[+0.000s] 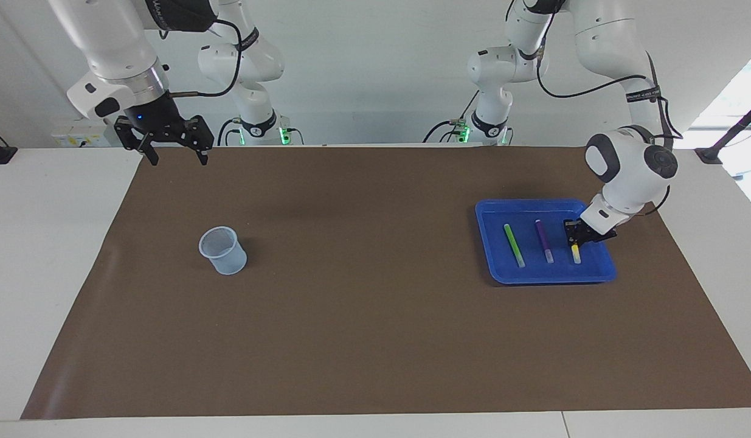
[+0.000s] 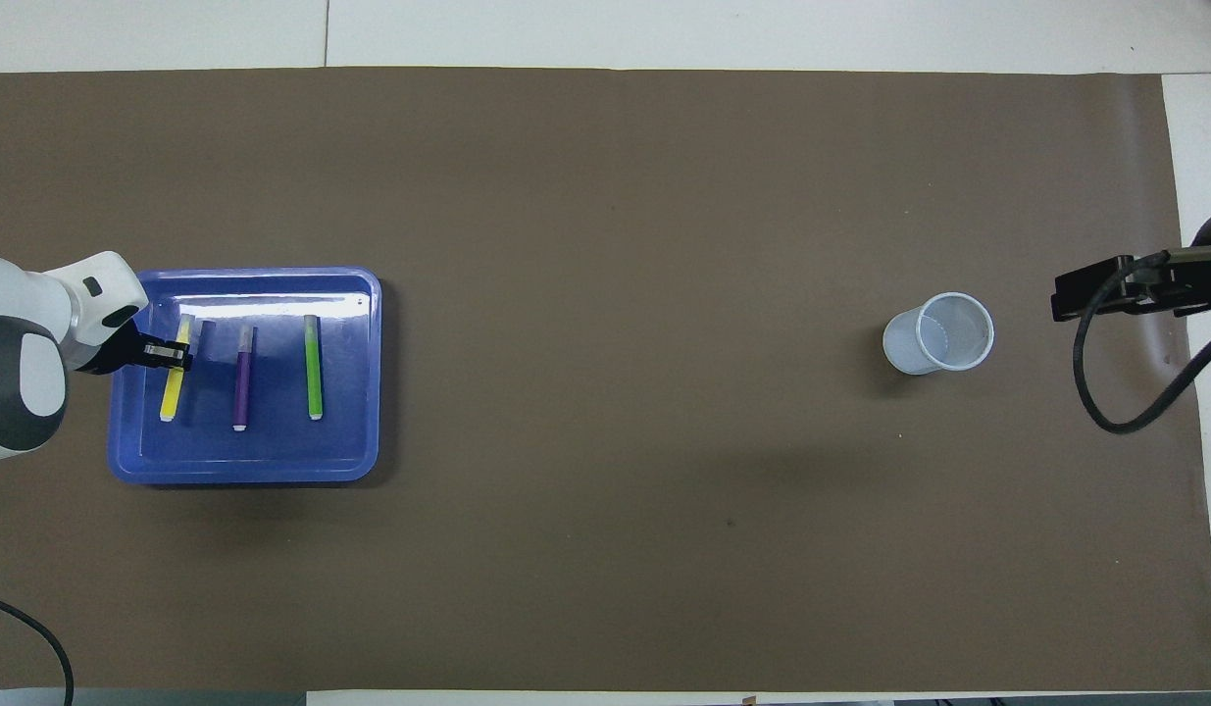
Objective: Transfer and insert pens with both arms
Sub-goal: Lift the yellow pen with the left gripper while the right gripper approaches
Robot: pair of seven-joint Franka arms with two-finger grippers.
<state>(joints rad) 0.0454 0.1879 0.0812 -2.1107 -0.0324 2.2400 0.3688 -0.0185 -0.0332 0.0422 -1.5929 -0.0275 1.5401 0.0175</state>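
- The left arm bends down from its base, its rounded white wrist low at its own end of the table, forearm slanting downward.
- The left claw (image 1: 574,238) points down and is clamped tight on the yellow pen (image 2: 173,381).
- The right arm waits raised at its own end of the table, wrist vertical.
- The right claw (image 1: 176,155) hangs with its 2 fingers spread wide, gripping nothing.

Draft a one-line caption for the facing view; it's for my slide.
Left gripper shut on yellow pen in blue tray; right gripper open.
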